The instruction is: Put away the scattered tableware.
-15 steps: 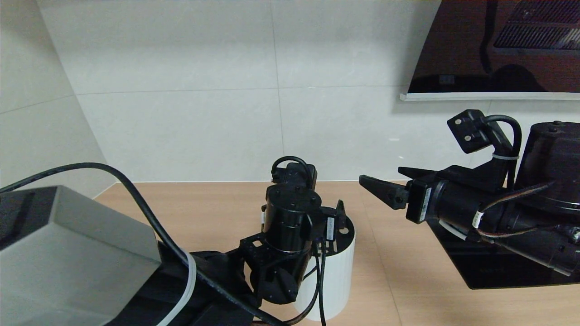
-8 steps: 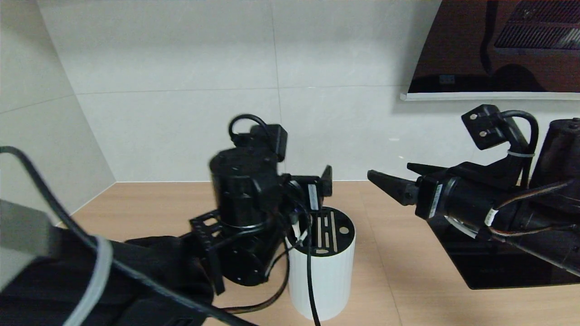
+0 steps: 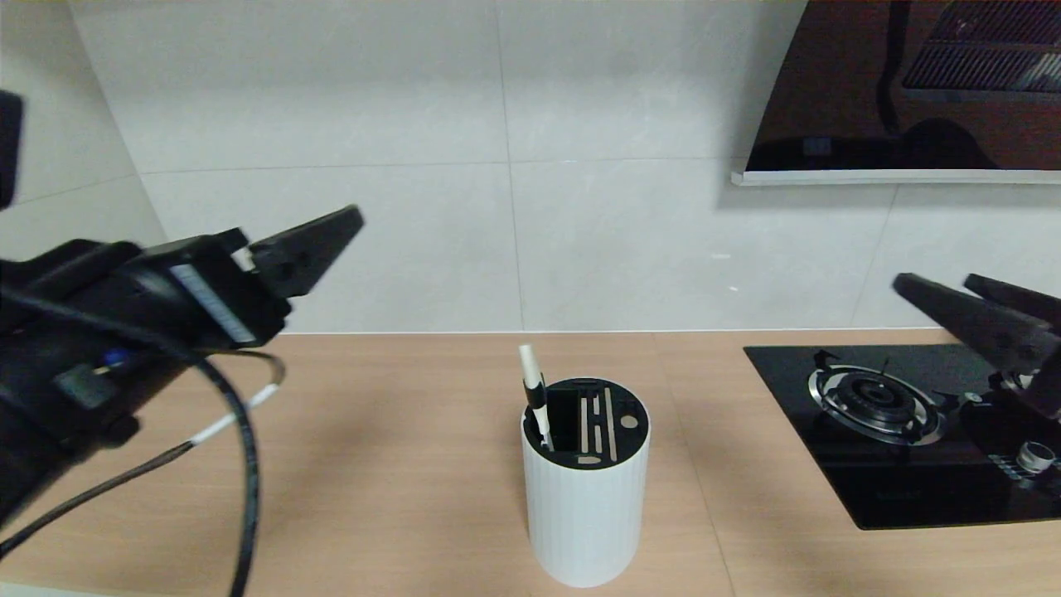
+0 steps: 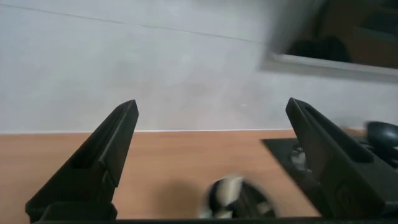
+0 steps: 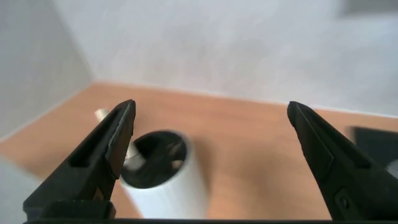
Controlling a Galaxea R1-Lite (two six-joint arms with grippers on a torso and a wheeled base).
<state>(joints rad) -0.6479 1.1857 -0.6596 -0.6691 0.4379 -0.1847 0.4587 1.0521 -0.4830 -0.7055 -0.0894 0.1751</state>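
White holder (image 3: 585,497) on wooden counter (image 3: 398,431), one utensil (image 3: 533,398) standing inside; left gripper (image 4: 211,107) and right gripper (image 5: 211,107) both spread wide.

The right gripper (image 5: 210,107) hangs with its jaws wide apart and nothing between them, above a wooden counter (image 5: 255,149). Beneath stands a white holder (image 5: 177,186) with a dark top, a pale utensil handle (image 5: 101,114) sticking out.
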